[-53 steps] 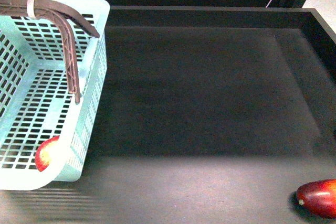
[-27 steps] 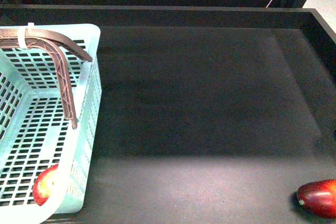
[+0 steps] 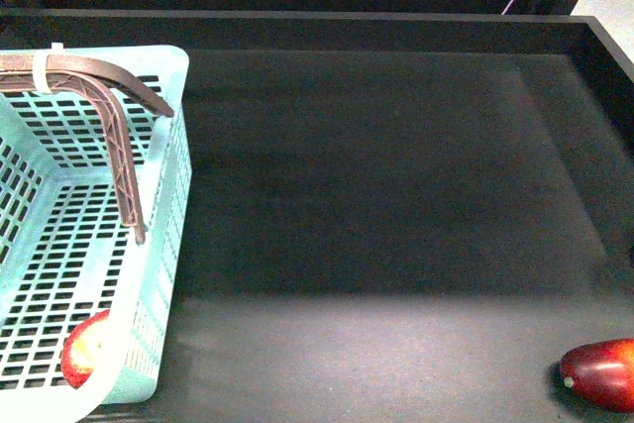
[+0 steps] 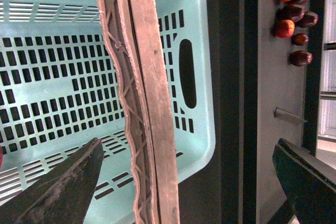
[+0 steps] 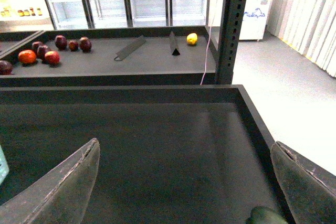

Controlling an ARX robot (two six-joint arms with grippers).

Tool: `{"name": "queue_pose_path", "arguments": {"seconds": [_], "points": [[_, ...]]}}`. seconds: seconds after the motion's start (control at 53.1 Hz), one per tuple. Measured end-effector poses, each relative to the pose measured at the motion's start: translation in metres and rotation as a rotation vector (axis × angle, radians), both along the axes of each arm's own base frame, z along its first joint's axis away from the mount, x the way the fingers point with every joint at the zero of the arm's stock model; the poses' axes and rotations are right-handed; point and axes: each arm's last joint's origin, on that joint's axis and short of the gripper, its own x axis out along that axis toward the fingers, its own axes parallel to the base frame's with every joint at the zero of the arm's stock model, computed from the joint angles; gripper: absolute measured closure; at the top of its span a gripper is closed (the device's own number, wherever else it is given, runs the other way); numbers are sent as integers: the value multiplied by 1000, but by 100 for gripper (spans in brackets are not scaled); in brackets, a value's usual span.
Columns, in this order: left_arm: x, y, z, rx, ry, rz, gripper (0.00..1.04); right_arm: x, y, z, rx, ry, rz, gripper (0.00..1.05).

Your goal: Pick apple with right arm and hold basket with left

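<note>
Left gripper [image 3: 139, 136] is open above the basket [image 3: 59, 160], holding nothing. Apple [image 3: 87, 352] lies in the basket's near right corner. Right gripper [image 5: 184, 182] fingers spread wide over the dark tray [image 3: 396, 195], holding nothing.

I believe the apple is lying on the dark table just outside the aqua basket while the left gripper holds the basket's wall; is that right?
Not quite: the apple lies inside the basket, in its near corner, as the front view shows. The rest is wrong too: the left gripper is open above the basket, not holding its wall.
</note>
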Motion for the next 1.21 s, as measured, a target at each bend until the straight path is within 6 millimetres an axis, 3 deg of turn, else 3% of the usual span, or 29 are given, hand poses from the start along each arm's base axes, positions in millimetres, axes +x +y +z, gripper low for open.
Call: {"name": "queue_pose_path", "arguments": {"seconds": [0.17,0.302,0.358,0.415,0.471,0.603,0.735,0.999,1.206], "points": [[-33,-11,30,33,-42,-73,7,0,0,0,0,0,0,9],[-45,-27,40,65,-88,-157,8,0,0,0,0,0,0,9],[-46,-27,33,121,-217,-327,16,0,0,0,0,0,0,9],[-54,-22,21,333,-353,-494,27,0,0,0,0,0,0,9],[-67,-15,14,669,-442,-618,40,0,0,0,0,0,0,9],[-91,-1,12,1139,-429,-697,68,0,0,0,0,0,0,9],[-111,7,-4,1247,-382,-747,101,0,0,0,0,0,0,9],[-135,24,-16,1271,-370,-744,101,0,0,0,0,0,0,9],[-146,24,-21,1271,-371,-749,101,0,0,0,0,0,0,9]]}}
